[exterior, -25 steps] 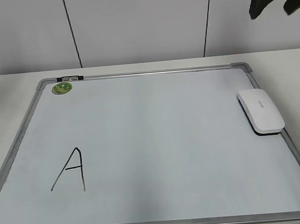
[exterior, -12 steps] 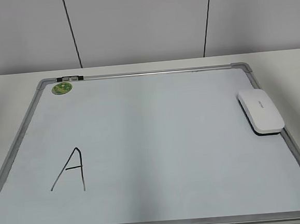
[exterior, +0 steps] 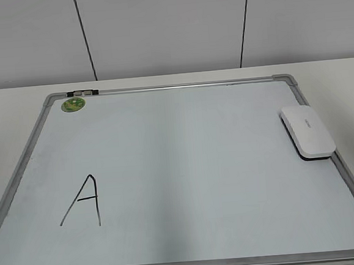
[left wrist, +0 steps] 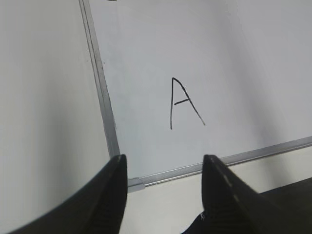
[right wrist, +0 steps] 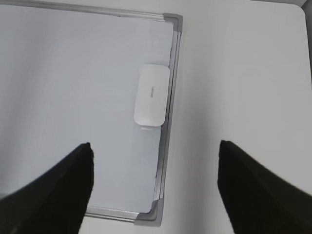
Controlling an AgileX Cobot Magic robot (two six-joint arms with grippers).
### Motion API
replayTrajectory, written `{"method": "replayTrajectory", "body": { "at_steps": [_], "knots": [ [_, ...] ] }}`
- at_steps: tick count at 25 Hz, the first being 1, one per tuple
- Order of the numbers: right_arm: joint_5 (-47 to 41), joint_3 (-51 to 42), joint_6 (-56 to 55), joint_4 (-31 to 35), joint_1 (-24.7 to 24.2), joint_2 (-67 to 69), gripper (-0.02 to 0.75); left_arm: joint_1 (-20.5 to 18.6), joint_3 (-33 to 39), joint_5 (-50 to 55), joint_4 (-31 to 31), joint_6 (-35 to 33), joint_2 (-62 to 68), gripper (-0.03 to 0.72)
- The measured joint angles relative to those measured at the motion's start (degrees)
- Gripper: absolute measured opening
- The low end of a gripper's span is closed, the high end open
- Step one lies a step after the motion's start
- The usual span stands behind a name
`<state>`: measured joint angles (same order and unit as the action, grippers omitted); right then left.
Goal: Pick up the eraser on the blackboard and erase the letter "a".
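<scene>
— While the left claw (left wrist: 163, 187) hangs above the bench (exterior: 8, 96) with its two dark fingers spread apart and nothing between them, what lies under it?

— The near-left corner of the blackboard (left wrist: 243, 58), seen from its wrist camera. The silver frame runs between the fingertips, and the only writing there is a capital "A" (left wrist: 183, 103) at about 12 o'clock from the claw. Only the fingertips (left wrist: 114, 190) show; the arm itself is cut off by the lower edge.

— And from the outside camera?

— Neither arm appears. The blackboard (exterior: 168, 170) lies flat, a green magnet (exterior: 73, 104) at its 10 o'clock corner, the capital "A" (exterior: 81, 201) at 8 o'clock. I cannot find a small cursive "a" anywhere.

— Where is the eraser?

— At 3 o'clock on the board, the eraser (exterior: 307, 131) lies flat, white face up, against the right frame. Its grey lettering is too small to read.

— The right claw?

— The right claw (right wrist: 155, 187) is held high over the board's right edge, looking down, fingers wide apart and empty. The eraser (right wrist: 151, 95) sits at 12 o'clock from it, well apart, and the fingers are cropped at the bottom.
</scene>
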<state>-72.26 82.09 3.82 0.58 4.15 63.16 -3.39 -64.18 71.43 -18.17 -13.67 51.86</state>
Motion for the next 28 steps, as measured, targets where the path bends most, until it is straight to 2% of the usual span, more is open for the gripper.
{"method": "replayTrajectory", "body": {
  "at_steps": [11,17,23,28],
  "knots": [
    [0.6,-17.7,0.2,0.2,0.0,-23.7,0.589,0.9,17.2,-1.7,0.5,3.6,-19.0,0.369],
    [2.5,-28.3,-0.1,0.9,0.0,-34.7,0.588,3.4,25.2,-2.0,5.7,3.6,-26.8,0.369],
    [3.6,-38.9,-0.4,0.9,0.0,-40.6,0.588,3.4,32.9,-5.6,6.7,3.7,-31.3,0.369],
    [6.2,-46.4,-0.5,-0.6,0.0,-41.9,0.588,3.4,34.2,-7.4,9.3,3.7,-32.1,0.369]
  ]
}}
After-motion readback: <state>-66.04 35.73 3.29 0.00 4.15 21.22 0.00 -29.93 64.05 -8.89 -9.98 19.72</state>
